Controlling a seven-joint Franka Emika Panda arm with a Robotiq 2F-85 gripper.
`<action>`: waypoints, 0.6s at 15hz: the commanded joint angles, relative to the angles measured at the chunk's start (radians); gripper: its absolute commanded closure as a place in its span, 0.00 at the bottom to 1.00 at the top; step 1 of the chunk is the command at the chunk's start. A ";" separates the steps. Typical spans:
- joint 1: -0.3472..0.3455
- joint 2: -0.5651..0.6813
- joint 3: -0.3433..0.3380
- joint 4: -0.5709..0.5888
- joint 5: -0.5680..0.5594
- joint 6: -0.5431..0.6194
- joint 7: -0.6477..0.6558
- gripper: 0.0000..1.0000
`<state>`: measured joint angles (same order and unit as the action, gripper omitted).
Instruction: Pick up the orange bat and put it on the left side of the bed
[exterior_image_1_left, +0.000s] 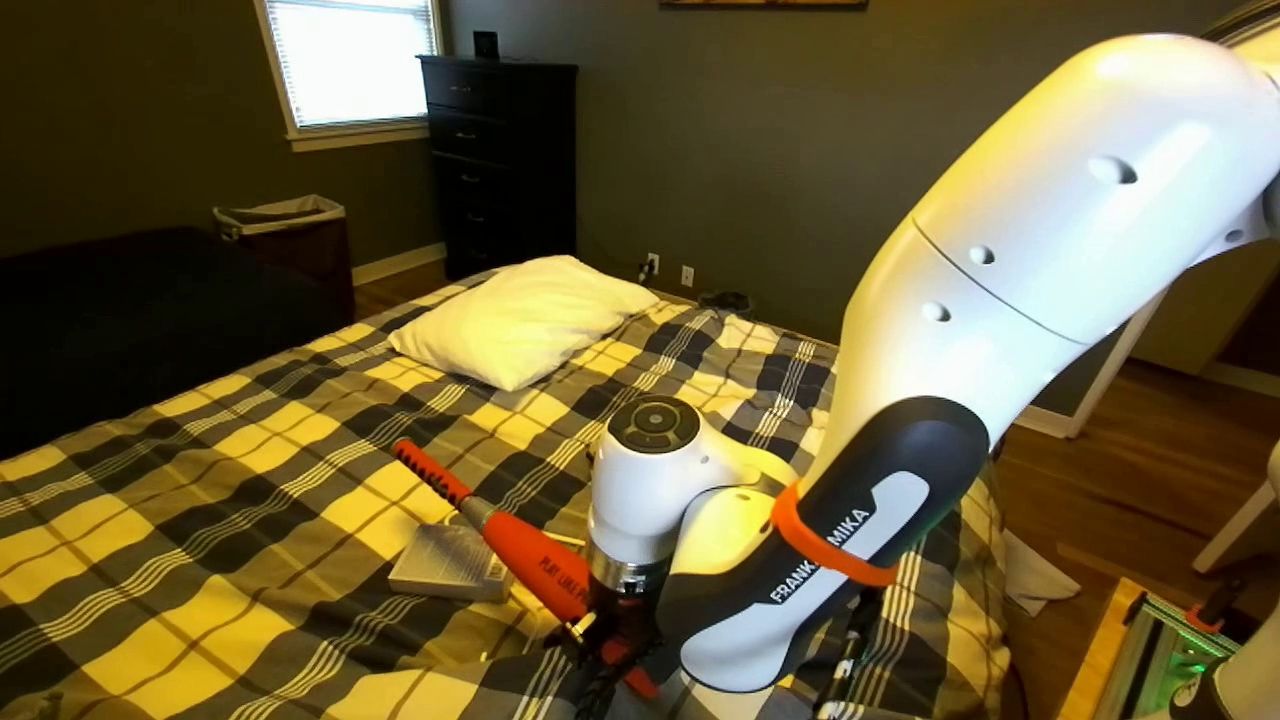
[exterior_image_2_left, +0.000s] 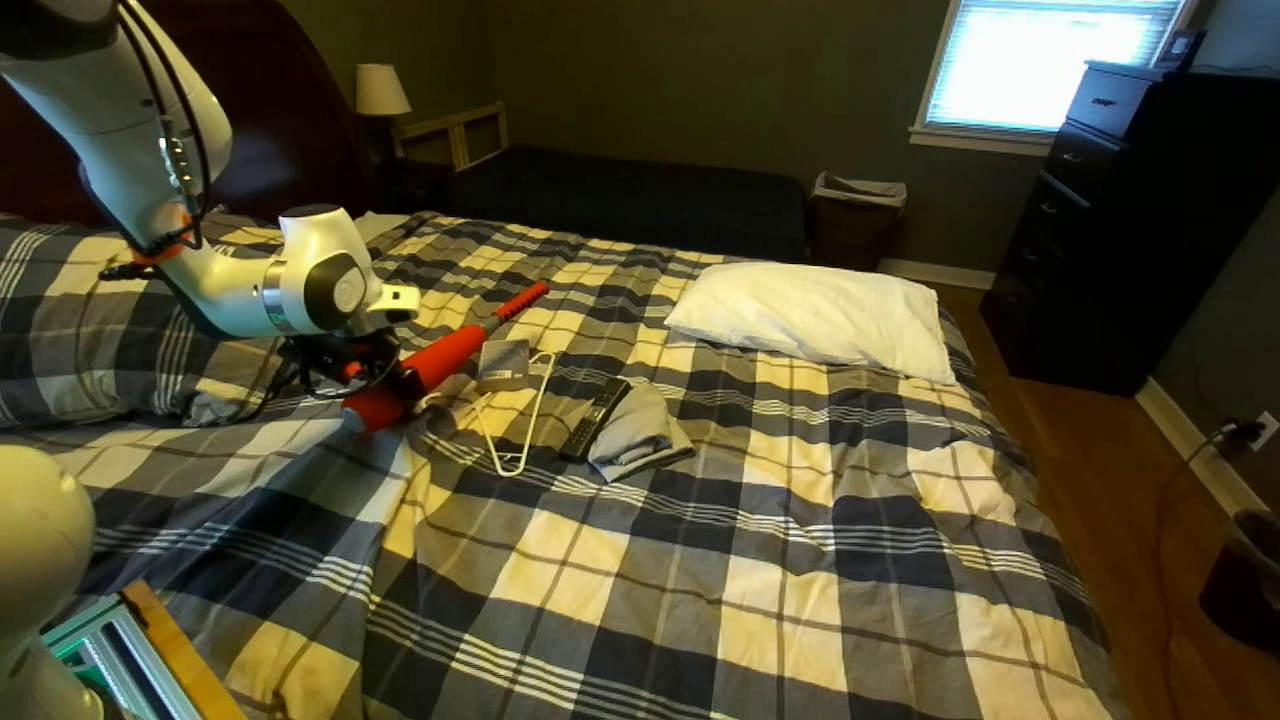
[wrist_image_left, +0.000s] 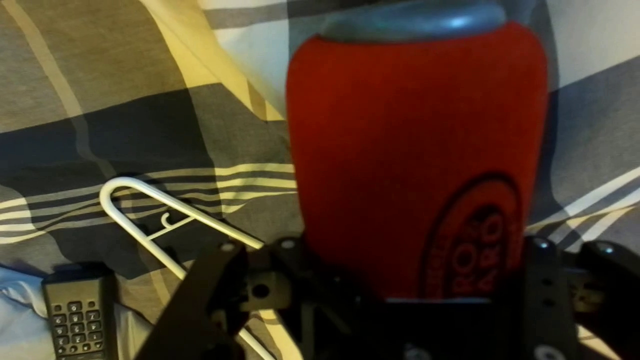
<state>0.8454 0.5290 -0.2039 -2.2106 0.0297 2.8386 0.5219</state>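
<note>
The plaid bed carries pillow, hanger — and grey cloth.

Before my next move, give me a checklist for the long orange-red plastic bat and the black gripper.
1. Black gripper closed on orange-red bat: ok, jaws against both sides.
2. Bat lifted off plaid-covered bed: ok.
3. Thin white hanger clear of gripper: ok, lying on the bed below.
4. Flat grey rectangular box clear of bat: cannot tell.
5. Black keypad remote clear of bat: ok, lying apart.
</note>
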 joint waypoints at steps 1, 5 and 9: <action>-0.028 -0.047 -0.006 -0.038 -0.035 0.002 0.035 0.65; 0.013 -0.064 -0.080 -0.061 -0.083 -0.033 0.130 0.65; 0.017 -0.083 -0.107 -0.090 -0.149 -0.036 0.206 0.65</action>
<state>0.8609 0.5061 -0.2522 -2.2455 -0.0541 2.8304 0.6702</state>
